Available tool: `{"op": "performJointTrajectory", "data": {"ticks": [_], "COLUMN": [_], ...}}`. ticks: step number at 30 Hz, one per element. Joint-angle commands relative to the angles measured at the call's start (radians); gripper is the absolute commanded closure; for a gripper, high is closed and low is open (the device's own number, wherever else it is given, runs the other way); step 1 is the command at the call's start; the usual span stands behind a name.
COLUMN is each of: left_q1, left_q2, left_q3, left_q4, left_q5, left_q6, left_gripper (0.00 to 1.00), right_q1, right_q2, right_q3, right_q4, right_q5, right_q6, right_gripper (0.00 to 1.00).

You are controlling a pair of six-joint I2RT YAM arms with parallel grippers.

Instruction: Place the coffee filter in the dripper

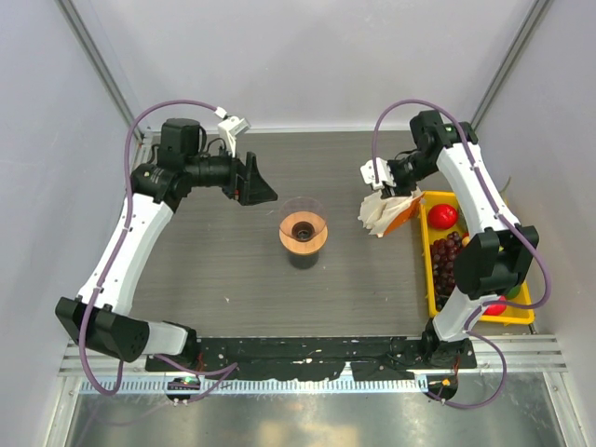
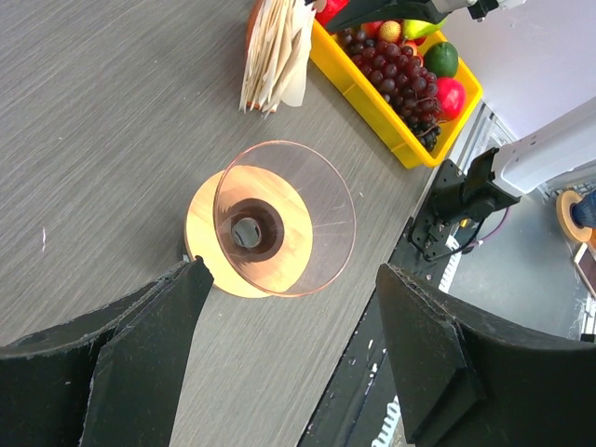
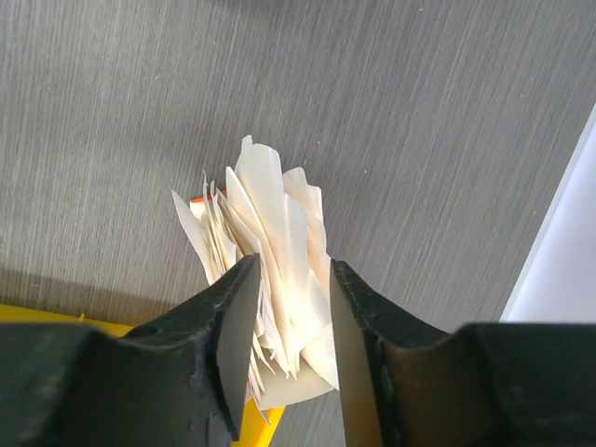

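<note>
Pick-up step: right of centre in the top view, the right gripper (image 3: 291,279) straddles the bunch of filters (image 1: 382,214) part-open, no single coffee filter distinguishable, while the left gripper (image 2: 293,275) gapes empty by the mid-frame dripper (image 1: 303,230); next, pinch one sheet.

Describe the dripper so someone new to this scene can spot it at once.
On the grey wood-grain table, look at the middle. The dripper stands there alone: a clear funnel on a round tan wooden collar with a dark centre. Its neighbours are a bunch of white paper filters and a yellow fruit tray, both off to the right.
</note>
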Motion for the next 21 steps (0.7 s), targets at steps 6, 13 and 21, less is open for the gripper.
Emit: {"op": "performJointTrajectory", "data": {"ticks": [6, 13, 21], "left_q1": [0.004, 0.004, 0.004], "left_q2": [0.004, 0.000, 0.007], "left_q3": [-0.003, -0.006, 0.001], "left_q4": [0.046, 0.048, 0.048], "left_q5": [0.038, 0.042, 0.046], "left_q6": [0.000, -0.005, -0.006], "left_gripper": [0.18, 0.18, 0.19], "right_q1": [0.022, 0.022, 0.024], "right_q2": [-0.048, -0.067, 0.030], "right_q3": [-0.059, -0.115, 0.028], "right_q4": [-0.034, 0.050, 0.050], "right_q5": [-0.026, -0.006, -0.040], "right_q6": [-0.017, 0.027, 0.090], "right_gripper": [0.64, 0.64, 0.61]}}
